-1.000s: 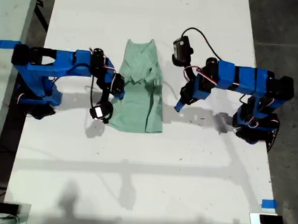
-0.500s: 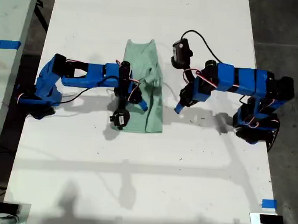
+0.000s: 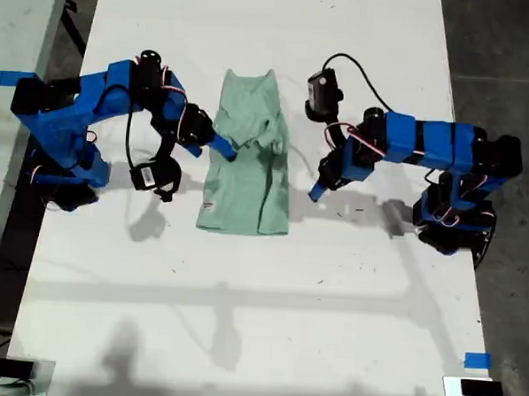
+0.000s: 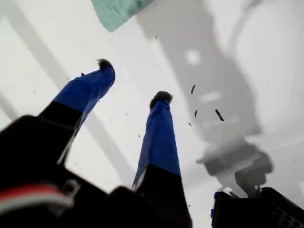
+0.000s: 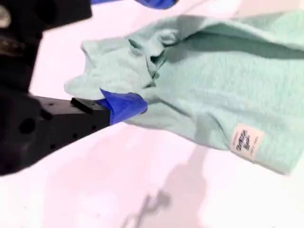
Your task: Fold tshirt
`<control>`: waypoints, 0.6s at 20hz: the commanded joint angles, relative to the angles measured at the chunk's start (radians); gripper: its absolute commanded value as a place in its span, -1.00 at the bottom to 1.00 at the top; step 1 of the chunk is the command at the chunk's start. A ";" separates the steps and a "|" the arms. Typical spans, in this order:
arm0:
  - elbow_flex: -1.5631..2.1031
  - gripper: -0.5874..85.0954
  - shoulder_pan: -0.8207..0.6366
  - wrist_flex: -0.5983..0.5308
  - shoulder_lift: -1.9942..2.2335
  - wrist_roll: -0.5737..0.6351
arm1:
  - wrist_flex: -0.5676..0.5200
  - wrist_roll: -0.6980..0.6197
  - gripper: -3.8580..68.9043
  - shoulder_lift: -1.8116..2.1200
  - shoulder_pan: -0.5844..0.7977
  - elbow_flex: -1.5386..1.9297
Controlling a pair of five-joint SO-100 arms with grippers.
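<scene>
Second pincer (image 5: 128,105) gripping one tshirt (image 3: 247,162)

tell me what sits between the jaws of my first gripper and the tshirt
Only bare white table, seen in the exterior view, lies between my first gripper and the tshirt.

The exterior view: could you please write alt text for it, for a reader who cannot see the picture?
A pale green tshirt, folded into a long strip, lies on a white table between two blue robot arms. My second gripper touches the cloth's edge from the exterior view's left; my first gripper hangs open just off the shirt at the exterior view's right.
</scene>
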 commanded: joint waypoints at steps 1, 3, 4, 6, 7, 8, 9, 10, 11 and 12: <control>0.210 -0.57 0.109 0.000 0.158 -0.115 | 0.012 0.043 -0.34 0.067 -0.046 -0.072; 0.242 -0.43 0.181 0.000 0.156 -0.170 | 0.006 0.064 -0.30 0.058 -0.061 -0.080; 0.229 -0.32 0.196 0.000 0.150 -0.183 | 0.003 0.066 -0.27 0.043 -0.066 -0.103; 0.198 -0.17 0.199 0.000 0.166 -0.199 | 0.014 0.064 -0.22 -0.023 -0.067 -0.195; 0.201 -0.08 0.199 -0.009 0.173 -0.202 | 0.023 0.063 -0.14 -0.075 -0.071 -0.252; 0.213 -0.06 0.202 -0.020 0.164 -0.199 | 0.029 0.063 -0.05 -0.130 -0.075 -0.305; 0.219 -0.08 0.207 -0.028 0.141 -0.195 | 0.029 0.067 0.00 -0.186 -0.081 -0.350; 0.229 -0.10 0.210 -0.043 0.114 -0.193 | 0.028 0.072 0.02 -0.245 -0.086 -0.391; 0.249 -0.11 0.212 -0.080 0.092 -0.190 | 0.018 0.078 0.03 -0.295 -0.091 -0.422; 0.276 -0.13 0.213 -0.133 0.077 -0.187 | 0.000 0.087 0.03 -0.337 -0.094 -0.436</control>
